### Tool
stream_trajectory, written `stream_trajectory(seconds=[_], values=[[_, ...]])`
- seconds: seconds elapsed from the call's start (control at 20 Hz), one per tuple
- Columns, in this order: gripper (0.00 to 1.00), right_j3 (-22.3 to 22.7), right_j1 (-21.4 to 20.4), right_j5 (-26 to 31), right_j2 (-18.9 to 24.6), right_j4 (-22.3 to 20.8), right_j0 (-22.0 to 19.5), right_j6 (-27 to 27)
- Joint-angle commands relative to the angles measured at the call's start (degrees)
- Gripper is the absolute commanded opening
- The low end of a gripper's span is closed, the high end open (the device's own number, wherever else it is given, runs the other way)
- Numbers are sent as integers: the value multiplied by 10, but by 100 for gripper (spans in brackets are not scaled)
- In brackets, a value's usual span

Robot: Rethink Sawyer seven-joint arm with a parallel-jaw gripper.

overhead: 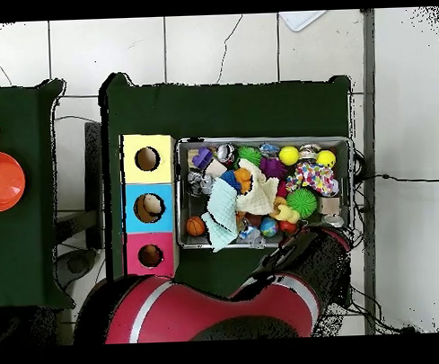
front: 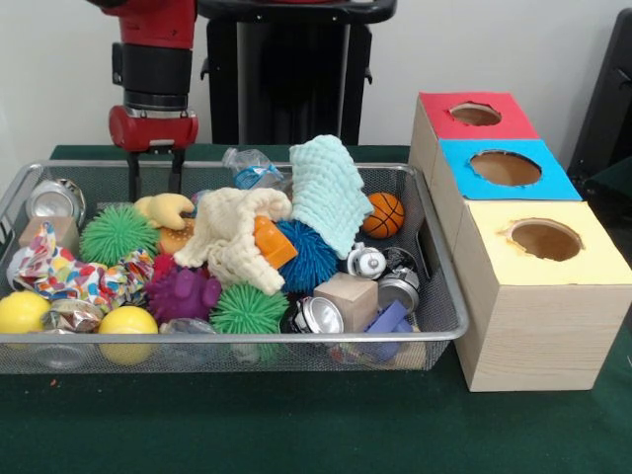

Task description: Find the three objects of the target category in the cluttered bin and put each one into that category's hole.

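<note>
Green table point(front: 296, 425) carries bin point(front: 449, 331) and wooden boxes point(front: 533, 326).

the bin point(front: 442, 334) is a wide, shallow silver wire-mesh tray with a rounded metal rim, sitting flat on the green table and heaped with clutter. just beside it stands a row of light wooden boxes; the hole point(front: 475, 114) is the round, ragged cut-out in the red top, on the box furthest back in the front view, and it looks dark inside. of the plush animals, only a tan, curled one point(front: 165, 208) shows, lying near the bin's back rim beside a green spiky ball. no striped one can be made out.
</note>
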Motion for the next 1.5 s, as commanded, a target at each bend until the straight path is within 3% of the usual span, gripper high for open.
stream_trajectory(seconds=[0.05, 0.65, 0.95, 1.3, 1.5], values=[[100, 13, 25, -29, 82, 57, 3, -208], [100, 23, 13, -25, 61, 72, 22, -216], [100, 36, -21, 8, 27, 32, 70, -165], [100, 40, -23, 9, 16, 29, 80, -165], [100, 37, -29, 12, 11, 10, 97, -132]])
